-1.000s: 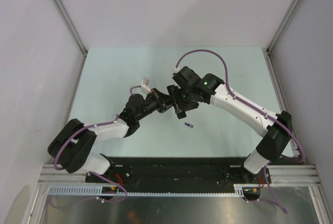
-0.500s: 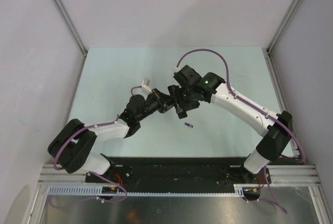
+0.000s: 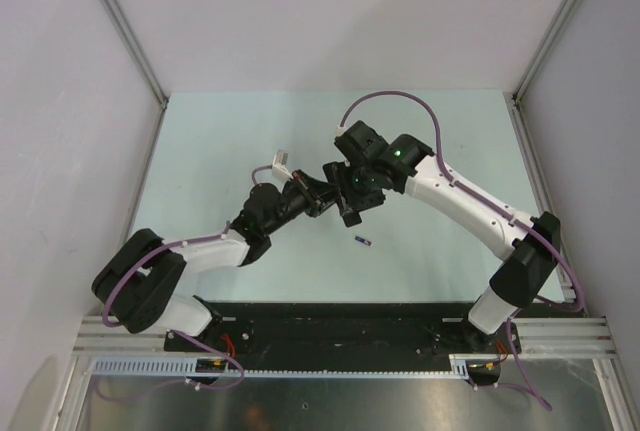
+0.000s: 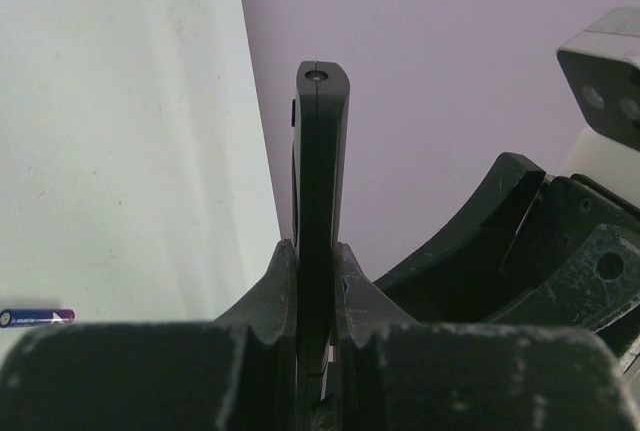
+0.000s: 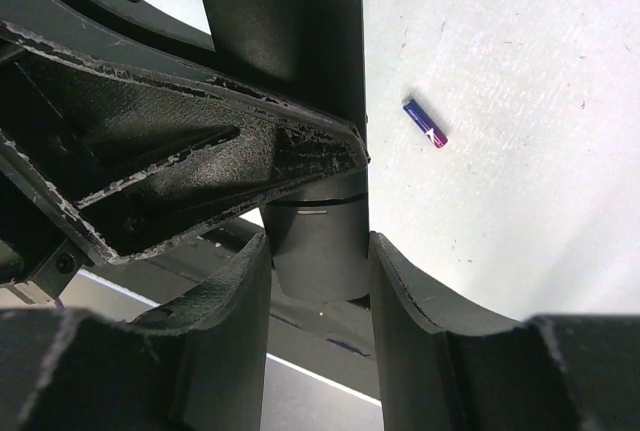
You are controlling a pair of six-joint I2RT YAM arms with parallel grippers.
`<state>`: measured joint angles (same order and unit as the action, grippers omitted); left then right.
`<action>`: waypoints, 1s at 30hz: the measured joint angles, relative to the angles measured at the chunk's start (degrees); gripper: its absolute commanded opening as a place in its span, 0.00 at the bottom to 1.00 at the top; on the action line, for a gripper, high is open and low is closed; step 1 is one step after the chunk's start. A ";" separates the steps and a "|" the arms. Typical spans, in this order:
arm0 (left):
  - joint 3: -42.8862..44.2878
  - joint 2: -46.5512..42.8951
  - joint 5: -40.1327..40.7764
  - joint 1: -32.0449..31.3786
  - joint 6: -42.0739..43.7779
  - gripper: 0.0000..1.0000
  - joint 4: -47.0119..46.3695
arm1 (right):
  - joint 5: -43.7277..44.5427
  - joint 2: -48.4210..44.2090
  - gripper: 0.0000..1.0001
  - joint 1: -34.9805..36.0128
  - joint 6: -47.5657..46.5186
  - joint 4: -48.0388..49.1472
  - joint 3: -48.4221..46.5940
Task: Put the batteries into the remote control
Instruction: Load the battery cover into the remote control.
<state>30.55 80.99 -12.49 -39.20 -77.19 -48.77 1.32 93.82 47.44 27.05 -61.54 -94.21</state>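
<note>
The black remote control (image 3: pixel 347 217) hangs above the table's middle, held between both grippers. My left gripper (image 3: pixel 322 196) is shut on it; in the left wrist view the remote control (image 4: pixel 320 151) stands edge-on, pinched by the left gripper (image 4: pixel 314 251). My right gripper (image 3: pixel 350 201) comes in from the far side. In its wrist view the right gripper (image 5: pixel 318 246) is shut on the sides of the remote control's end (image 5: pixel 318 216). A blue-purple battery (image 3: pixel 363 242) lies loose on the table, also seen as the battery (image 4: pixel 36 318) and the battery (image 5: pixel 425 123). The remote's recess is hidden.
The pale green table (image 3: pixel 220 141) is boxed in by grey walls at left, right and back. A black base strip (image 3: pixel 340 326) runs along the near edge. One of the left gripper's fingers (image 5: pixel 200 171) crosses the right wrist view.
Both grippers and the remote between them have crept slightly to the right. The loose battery has not moved.
</note>
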 measured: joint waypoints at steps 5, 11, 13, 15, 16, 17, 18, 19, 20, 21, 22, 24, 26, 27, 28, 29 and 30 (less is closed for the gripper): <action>0.00 0.00 0.44 -0.20 0.02 0.00 0.00 | -0.35 0.37 0.00 -0.31 -0.13 -0.44 -0.44; 0.00 0.00 0.92 -0.81 -0.33 0.00 -0.11 | -0.59 0.42 0.00 -0.61 -0.17 -1.09 -0.90; 0.00 0.00 1.14 -1.01 -0.35 0.00 -0.15 | -0.70 0.42 0.00 -0.68 -0.17 -1.33 -1.01; 0.00 0.00 1.44 -1.25 -0.37 0.00 -0.20 | -0.76 0.46 0.00 -0.76 -0.26 -1.55 -1.07; 0.00 0.00 1.51 -1.36 -0.35 0.00 -0.17 | -0.81 0.48 0.00 -0.79 -0.31 -1.70 -1.11; 0.00 0.00 1.66 -1.53 -0.37 0.00 -0.17 | -0.83 0.50 0.00 -0.79 -0.31 -1.90 -1.16; 0.00 0.00 1.84 -1.66 -0.35 0.00 -0.17 | -0.83 0.50 0.00 -0.79 -0.33 -2.08 -1.22; 0.00 0.00 1.90 -1.77 -0.37 0.00 -0.17 | -0.85 0.52 0.00 -0.81 -0.35 -2.27 -1.29; 0.00 0.00 1.90 -1.84 -0.35 0.00 -0.20 | -0.90 0.55 0.00 -0.81 -0.35 -2.40 -1.31; 0.00 0.00 1.90 -1.88 -0.35 0.00 -0.20 | -0.98 0.57 0.00 -0.85 -0.35 -2.51 -1.33; 0.00 0.00 1.97 -1.92 -0.35 0.00 -0.17 | -1.03 0.63 0.00 -0.87 -0.35 -2.56 -1.38; 0.00 0.00 2.12 -1.92 -0.35 0.00 -0.17 | -1.18 0.68 0.01 -0.96 -0.35 -2.56 -1.38; 0.00 0.00 2.27 -1.95 -0.33 0.00 -0.15 | -1.25 0.68 0.07 -1.03 -0.35 -2.54 -1.38; 0.00 0.00 2.29 -1.92 -0.33 0.00 -0.15 | -1.27 0.68 0.13 -1.05 -0.37 -2.54 -1.38; 0.00 0.00 2.29 -1.92 -0.33 0.00 -0.15 | -1.27 0.68 0.17 -1.05 -0.37 -2.54 -1.38; 0.00 0.00 2.29 -1.92 -0.33 0.00 -0.15 | -1.27 0.68 0.20 -1.05 -0.37 -2.54 -1.38; 0.00 0.00 2.29 -1.92 -0.33 0.00 -0.15 | -1.29 0.68 0.26 -1.05 -0.37 -2.54 -1.38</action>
<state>30.55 80.99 -10.20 -41.12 -77.52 -48.93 0.03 94.50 46.39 26.68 -64.07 -95.59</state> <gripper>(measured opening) 0.119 0.431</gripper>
